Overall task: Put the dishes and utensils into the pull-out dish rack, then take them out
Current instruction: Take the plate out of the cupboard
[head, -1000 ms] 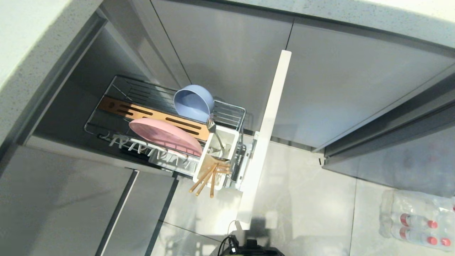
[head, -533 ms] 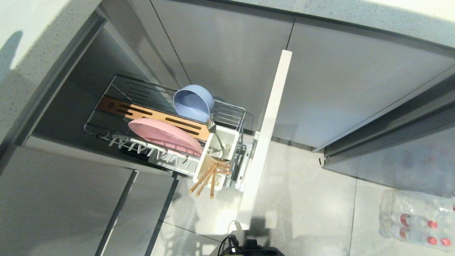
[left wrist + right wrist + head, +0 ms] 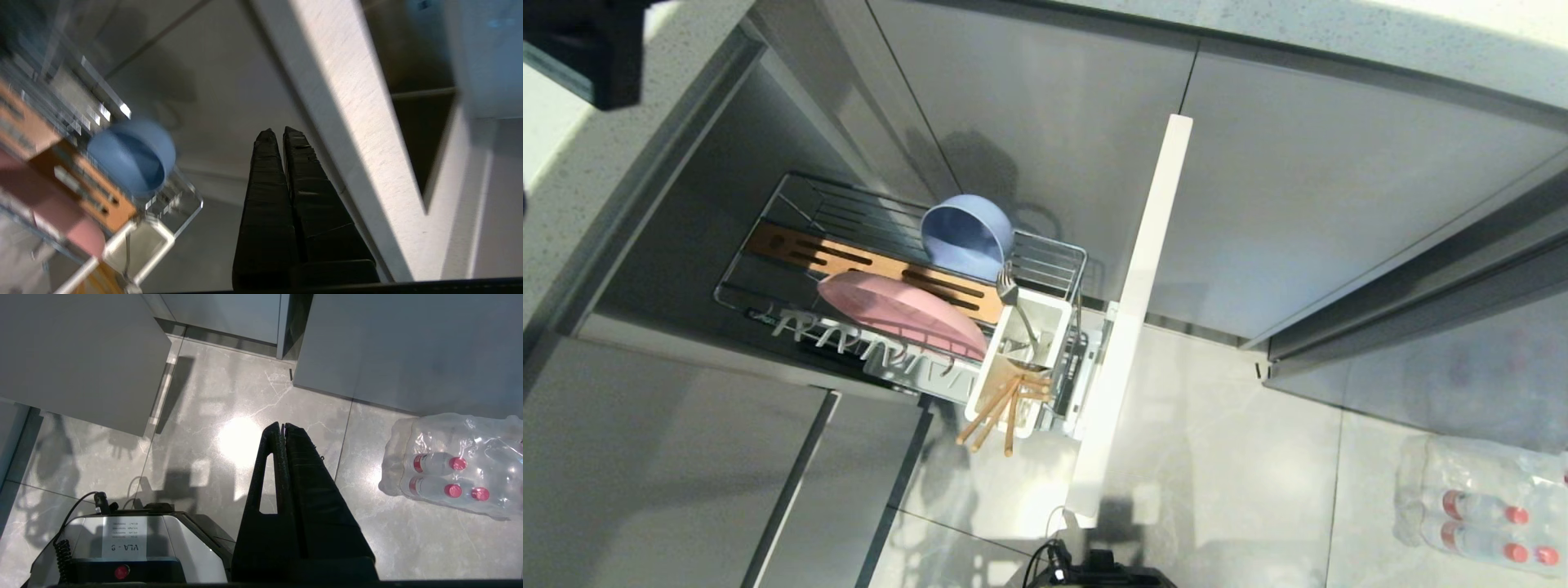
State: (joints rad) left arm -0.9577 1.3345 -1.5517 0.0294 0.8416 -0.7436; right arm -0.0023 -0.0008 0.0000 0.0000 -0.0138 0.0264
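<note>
The rack (image 3: 1045, 245) is pulled out and looks fully loaded. The blue bowl (image 3: 968, 235) lies tipped on the wires at its twelve o'clock side, and the pink plate (image 3: 903, 314) leans in the prongs at seven o'clock from it. The fork (image 3: 1015, 306) and the chopsticks (image 3: 996, 412) stand in the white cup (image 3: 1054, 322) at the rack's four o'clock corner. So loading is done; I judge all the unloading is left.

My left hand (image 3: 276, 134) is up by the counter, off to the side of the rack, fingers pressed together, holding nothing. My right hand (image 3: 282, 426) is parked over the floor, likewise together and empty.

In the head view only a dark piece of my left arm (image 3: 584, 49) shows at eleven o'clock, and the wrist view of the rack is smeared.
</note>
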